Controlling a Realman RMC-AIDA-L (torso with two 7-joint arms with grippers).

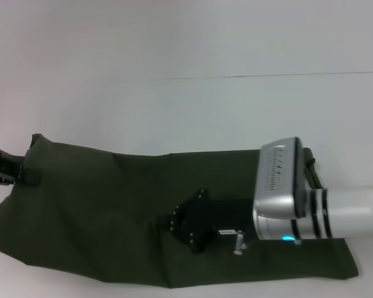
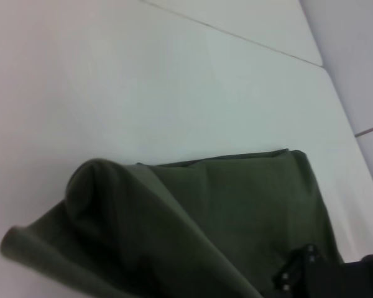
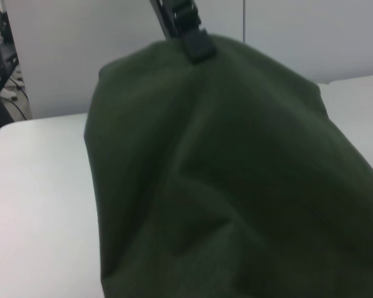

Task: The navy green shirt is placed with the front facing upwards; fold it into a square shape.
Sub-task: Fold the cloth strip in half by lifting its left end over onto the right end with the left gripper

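The navy green shirt (image 1: 112,217) lies as a long band across the table (image 1: 186,49), from 9 o'clock to 4 o'clock in the head view. The left gripper (image 1: 18,172) is pinched tight on the shirt's far left corner at 9 o'clock. The right gripper (image 1: 196,226) rests on the cloth near 6 o'clock; its fingers are nearly shut, though I cannot tell whether they are moving.

To fold well, I think the left one should carry its corner over flat while the right one pins the cloth down.

The left wrist view shows the lifted, rolled edge. The right wrist view shows the pinch close up.
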